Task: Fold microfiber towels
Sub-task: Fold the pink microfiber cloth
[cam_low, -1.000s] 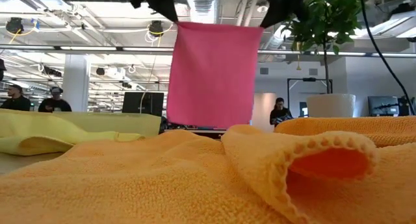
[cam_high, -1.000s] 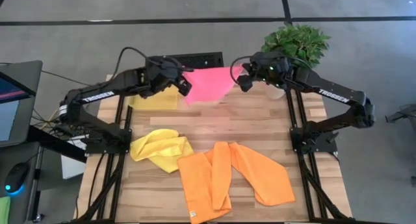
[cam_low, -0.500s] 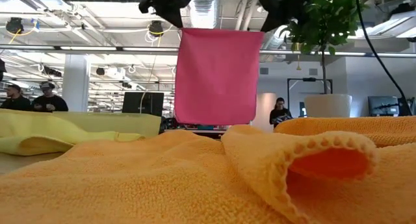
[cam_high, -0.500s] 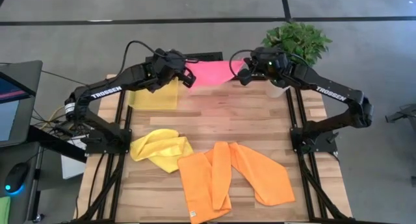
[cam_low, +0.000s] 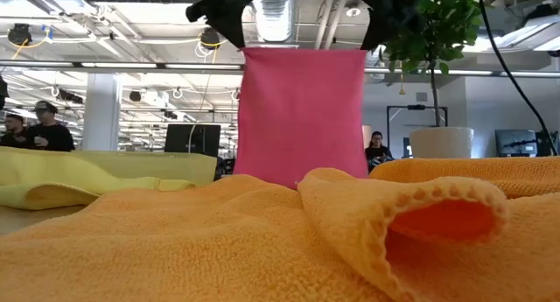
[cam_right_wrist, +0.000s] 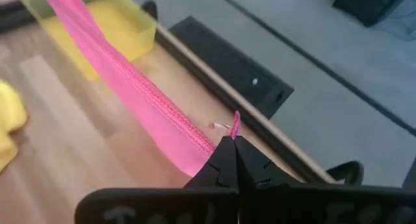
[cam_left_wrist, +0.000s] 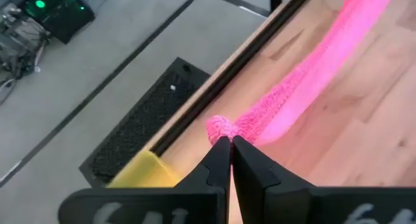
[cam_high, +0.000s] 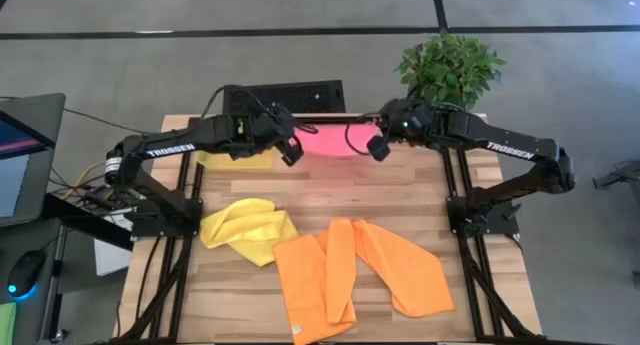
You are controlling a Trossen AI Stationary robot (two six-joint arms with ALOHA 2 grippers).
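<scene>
The pink towel (cam_low: 302, 118) hangs as a flat sheet near the table's far edge, strung between my two grippers. From above it shows only as a narrow strip (cam_high: 330, 142). My left gripper (cam_left_wrist: 231, 141) is shut on one upper corner and my right gripper (cam_right_wrist: 233, 143) on the other. The low view shows my left gripper (cam_low: 238, 35) and right gripper (cam_low: 372, 35) above the towel. Its lower edge is hidden behind an orange towel (cam_low: 219, 241). A yellow towel (cam_high: 248, 228) and two orange towels (cam_high: 312, 275) (cam_high: 402, 267) lie crumpled on the table's near half. My left gripper pinches the pink towel's bunched upper corner (cam_left_wrist: 221, 126) between its two fingertips, slanting down from the table's left side. The towel hangs below, its top edge drawn straight toward the other gripper. My right gripper pinches the opposite upper corner (cam_right_wrist: 233, 125) between its two fingertips, slanting down from the table's right side. The top edge (cam_right_wrist: 156, 113) runs straight away toward the left gripper and the sheet hangs below it.
A translucent yellow bin (cam_high: 238, 157) stands at the far left of the table, beside my left gripper. A potted plant (cam_high: 450, 70) stands at the far right corner and a black mat (cam_high: 285, 93) lies on the floor beyond the far edge. Bare wood (cam_high: 340, 190) lies between the pink towel and the other towels.
Both grippers have come down, still shut on the pink towel's corners. The towel, which slanted out toward the table's near side, now hangs straight down. Its lower edge has sunk behind the orange towel in the low view.
</scene>
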